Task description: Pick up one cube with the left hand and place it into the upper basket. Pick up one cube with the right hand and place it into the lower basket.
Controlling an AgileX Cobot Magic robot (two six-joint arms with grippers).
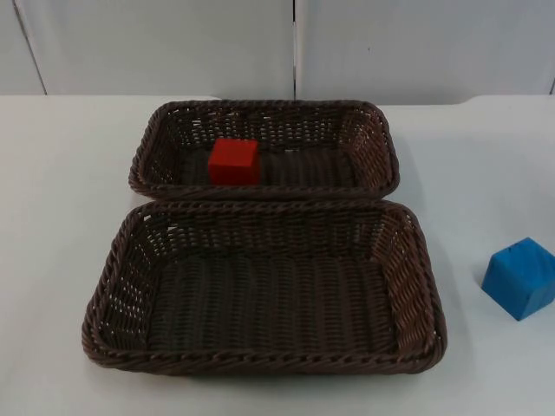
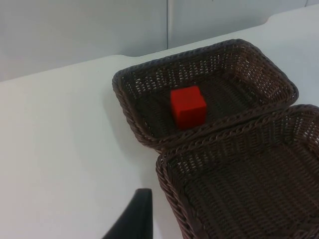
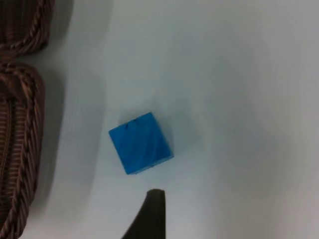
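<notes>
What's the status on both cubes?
Red cube in upper basket. Blue cube on table, right of lower basket. Right gripper above it; nothing blocking.

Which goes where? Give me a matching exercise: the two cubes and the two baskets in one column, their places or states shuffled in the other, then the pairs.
Column one:
1. red cube
2. blue cube
3. upper basket
4. lower basket

Column two:
A. holds nothing
B. on the bare white table, right of the baskets
C. holds one cube
D. lies inside a basket

Pairs: 1-D, 2-B, 3-C, 4-A.
</notes>
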